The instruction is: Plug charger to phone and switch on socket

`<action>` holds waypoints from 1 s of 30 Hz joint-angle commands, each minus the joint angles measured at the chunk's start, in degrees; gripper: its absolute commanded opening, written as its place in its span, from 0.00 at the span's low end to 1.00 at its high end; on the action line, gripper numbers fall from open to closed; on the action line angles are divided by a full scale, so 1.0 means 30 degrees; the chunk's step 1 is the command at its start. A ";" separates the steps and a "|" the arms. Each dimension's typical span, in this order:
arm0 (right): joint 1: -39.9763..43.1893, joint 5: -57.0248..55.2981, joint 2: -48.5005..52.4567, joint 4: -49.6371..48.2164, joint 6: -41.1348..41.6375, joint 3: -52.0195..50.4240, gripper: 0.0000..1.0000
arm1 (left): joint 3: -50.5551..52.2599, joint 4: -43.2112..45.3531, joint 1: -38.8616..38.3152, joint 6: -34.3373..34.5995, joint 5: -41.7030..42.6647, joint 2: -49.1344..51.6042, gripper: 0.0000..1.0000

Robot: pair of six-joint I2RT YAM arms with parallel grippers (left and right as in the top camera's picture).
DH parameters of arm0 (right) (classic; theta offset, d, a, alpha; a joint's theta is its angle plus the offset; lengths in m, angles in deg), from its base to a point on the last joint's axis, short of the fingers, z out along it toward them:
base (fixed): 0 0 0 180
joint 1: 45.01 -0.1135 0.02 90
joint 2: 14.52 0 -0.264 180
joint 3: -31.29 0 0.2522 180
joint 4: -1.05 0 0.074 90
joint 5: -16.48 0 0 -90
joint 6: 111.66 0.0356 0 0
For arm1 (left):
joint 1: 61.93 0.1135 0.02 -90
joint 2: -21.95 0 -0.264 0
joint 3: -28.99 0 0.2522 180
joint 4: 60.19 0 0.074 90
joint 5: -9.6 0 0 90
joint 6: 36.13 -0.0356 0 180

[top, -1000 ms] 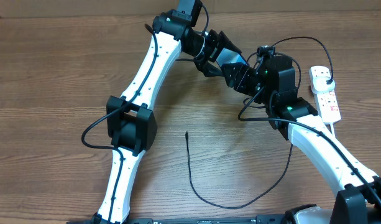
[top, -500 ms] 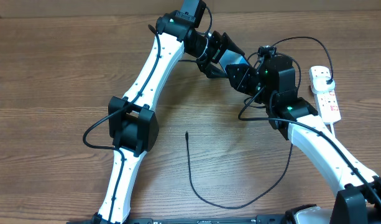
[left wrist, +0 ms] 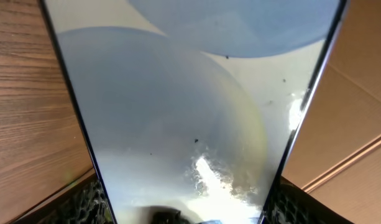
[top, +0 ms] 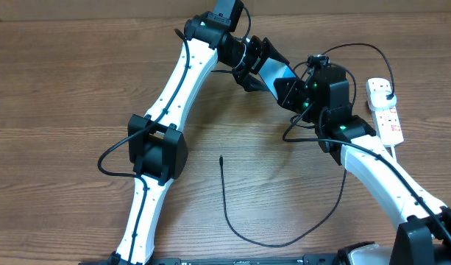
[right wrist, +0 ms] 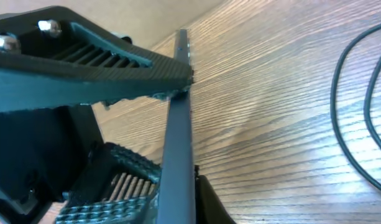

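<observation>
A: Why hold the phone (top: pixel 274 71) off the bench (top: pixel 63 110), far centre?
B: Probably to steady it for plugging: clamped across its width by the left pincer (top: pixel 257 64), pinched on the thin edge by the right pincer (top: pixel 287 87).
A: Looks?
B: Slim, pale blue glass, dark rim, smudged. Well apart from the charger (top: pixel 223 184), tip at near centre.

Socket (top: pixel 387 118) right of phone (top: pixel 274 72) — charger (top: pixel 222 173) nearer

Closed the right claw (top: pixel 285 87) from wide apart down onto the phone (top: pixel 272 71) edge; phone stayed about where it was.
</observation>
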 commanded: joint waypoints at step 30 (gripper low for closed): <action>0.2222 0.0663 -0.0160 -0.1239 0.2994 0.0561 0.04 | -0.0576 -0.0474 0.1545 -0.1013 0.1311 -0.1042 1.00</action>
